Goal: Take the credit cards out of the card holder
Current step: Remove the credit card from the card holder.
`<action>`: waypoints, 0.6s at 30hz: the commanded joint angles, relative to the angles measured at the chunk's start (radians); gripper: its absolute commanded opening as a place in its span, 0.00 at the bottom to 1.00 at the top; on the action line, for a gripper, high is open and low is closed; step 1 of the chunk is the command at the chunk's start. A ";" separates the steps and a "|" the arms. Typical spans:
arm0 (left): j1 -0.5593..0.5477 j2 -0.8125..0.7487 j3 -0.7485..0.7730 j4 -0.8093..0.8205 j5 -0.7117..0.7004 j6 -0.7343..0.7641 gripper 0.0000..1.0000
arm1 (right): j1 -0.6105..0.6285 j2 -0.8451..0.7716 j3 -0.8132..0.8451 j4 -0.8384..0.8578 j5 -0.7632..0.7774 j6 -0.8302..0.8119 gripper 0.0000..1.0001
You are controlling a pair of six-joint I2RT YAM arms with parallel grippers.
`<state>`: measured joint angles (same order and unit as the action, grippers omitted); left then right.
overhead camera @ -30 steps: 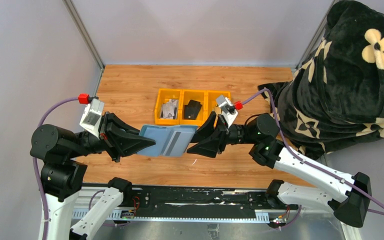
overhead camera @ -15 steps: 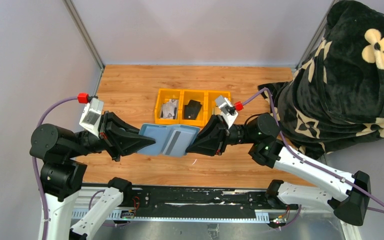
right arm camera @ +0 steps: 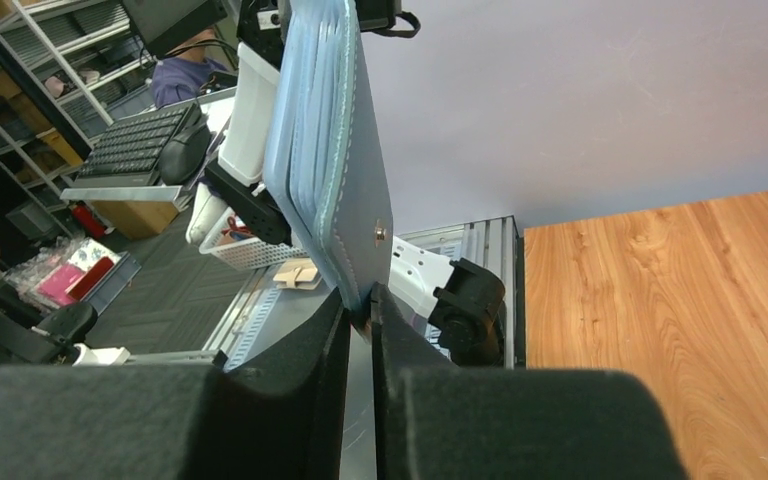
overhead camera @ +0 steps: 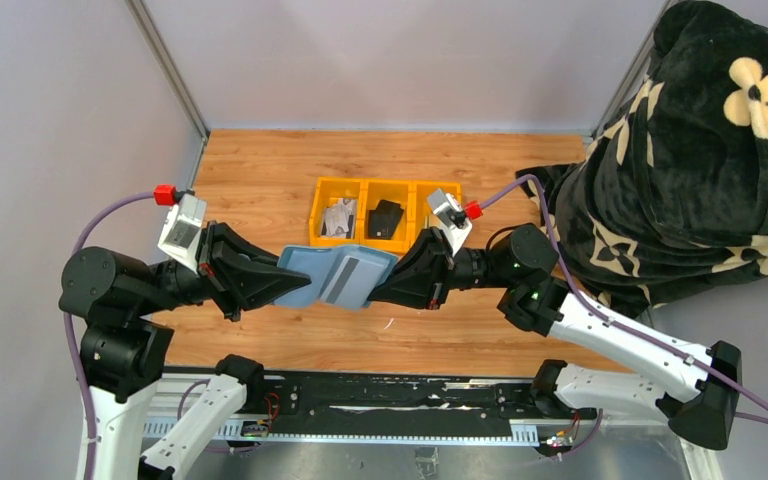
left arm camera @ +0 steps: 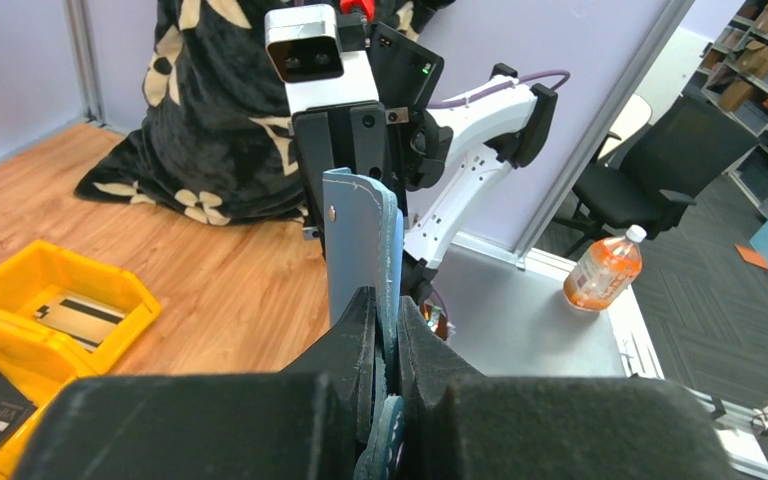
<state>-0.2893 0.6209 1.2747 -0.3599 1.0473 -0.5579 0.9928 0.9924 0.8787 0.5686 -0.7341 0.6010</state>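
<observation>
Wooden table (overhead camera: pixel 260 170), grey walls (overhead camera: pixel 390 60), yellow tray (overhead camera: pixel 363 200) behind the card holder (overhead camera: pixel 345 278).

The card holder (overhead camera: pixel 335 277) is recorded as blue-grey outside, with paler blue slotted panels and pale stitching. The tray (overhead camera: pixel 364 212) is noted as yellow. The credit cards (overhead camera: pixel 338 218) are noted as white and pale grey, and the pouch (overhead camera: pixel 387 217) as black. The table (overhead camera: pixel 260 170) is finished in orange-brown wood grain. The blanket (overhead camera: pixel 720 150) is black, patterned with cream flowers. The left gripper (overhead camera: pixel 282 283) and right gripper (overhead camera: pixel 378 292) are black.
</observation>
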 commanded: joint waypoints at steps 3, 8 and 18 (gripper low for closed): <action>0.005 0.001 0.022 0.021 0.003 -0.013 0.00 | 0.043 0.005 0.079 -0.056 0.132 -0.053 0.26; 0.005 -0.001 0.020 0.005 0.005 0.001 0.00 | 0.063 0.008 0.087 -0.031 0.181 -0.048 0.48; 0.004 -0.011 0.014 -0.035 -0.020 0.061 0.00 | 0.155 0.044 0.121 0.005 0.210 -0.055 0.75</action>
<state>-0.2893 0.6209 1.2781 -0.3733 1.0470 -0.5453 1.0889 1.0161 0.9627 0.5060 -0.5289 0.5556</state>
